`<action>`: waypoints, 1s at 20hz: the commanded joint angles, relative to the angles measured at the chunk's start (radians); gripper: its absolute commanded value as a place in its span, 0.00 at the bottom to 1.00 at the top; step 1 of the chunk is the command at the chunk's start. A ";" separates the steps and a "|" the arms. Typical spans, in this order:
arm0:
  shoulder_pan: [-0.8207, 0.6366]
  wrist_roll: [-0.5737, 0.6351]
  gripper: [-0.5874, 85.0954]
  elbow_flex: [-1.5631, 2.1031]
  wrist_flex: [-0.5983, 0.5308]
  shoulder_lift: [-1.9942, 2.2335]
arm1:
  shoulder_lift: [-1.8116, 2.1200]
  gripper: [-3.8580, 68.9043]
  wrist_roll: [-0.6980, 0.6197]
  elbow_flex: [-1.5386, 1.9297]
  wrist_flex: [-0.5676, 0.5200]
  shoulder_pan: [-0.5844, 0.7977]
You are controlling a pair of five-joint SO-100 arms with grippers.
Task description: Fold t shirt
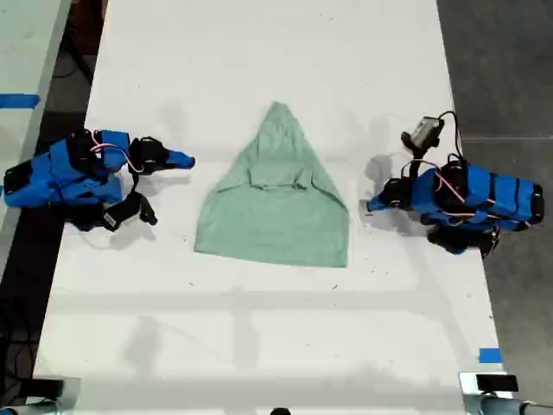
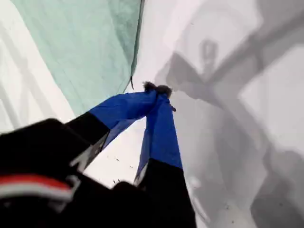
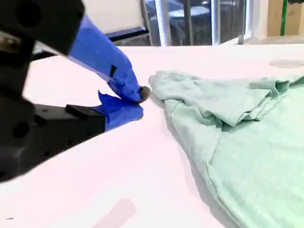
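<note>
Pale mint t shirt (image 1: 275,212) flat on white tabletop (image 1: 259,52), about centre of the exterior view. Long axis runs 12 to 6 o'clock in that view: narrow point at 12, wide straight hem at 6. Sides already turned in over the body, a small bunched fold across the middle. Wrinkled, no print.

My first end effector (image 1: 371,206) at 3 o'clock of the shirt in the exterior view, tips pointing toward 9. Jaws closed, tips meeting, nothing held. First wrist view confirms: blue tips just beside the cloth edge, not touching it.

My second end effector (image 1: 186,160) at 9 o'clock of the shirt in the exterior view, tips pointing toward 3. Jaws closed or all but closed, empty. Clear strip of tabletop between tips and cloth; in the second wrist view the slanted side edge lies just past the tips.

Key relation: shirt sits between the two arms, first end effector nearer to the cloth, second a bit further off. Shirt lies at 9 o'clock from the first, at about 4 o'clock from the second.

Judgement: fold only part done. Next likely a grasp at the shirt's side edge at 3 o'clock, so jaws need opening first. Risk: dragging the loose inward folds out of place.
</note>
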 commanded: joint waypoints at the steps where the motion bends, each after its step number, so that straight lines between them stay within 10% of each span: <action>1: 0.106 0.035 0.00 -0.048 0.005 0.011 | -0.051 0.02 0.302 -0.035 -0.241 -0.135; 9: 0.114 0.048 0.00 -0.051 0.006 0.011 | -1.138 0.40 0.199 -0.618 -0.529 -0.209; 12: 0.118 0.048 0.00 -0.051 0.006 0.011 | -1.425 0.35 0.227 -0.742 -0.532 -0.221; 14: 0.118 0.049 0.00 -0.051 0.006 0.011 | -1.569 0.08 0.264 -0.802 -0.528 -0.225; 20: 0.118 0.049 0.00 -0.051 0.006 0.011 | -1.473 0.32 0.259 -0.868 -0.425 -0.267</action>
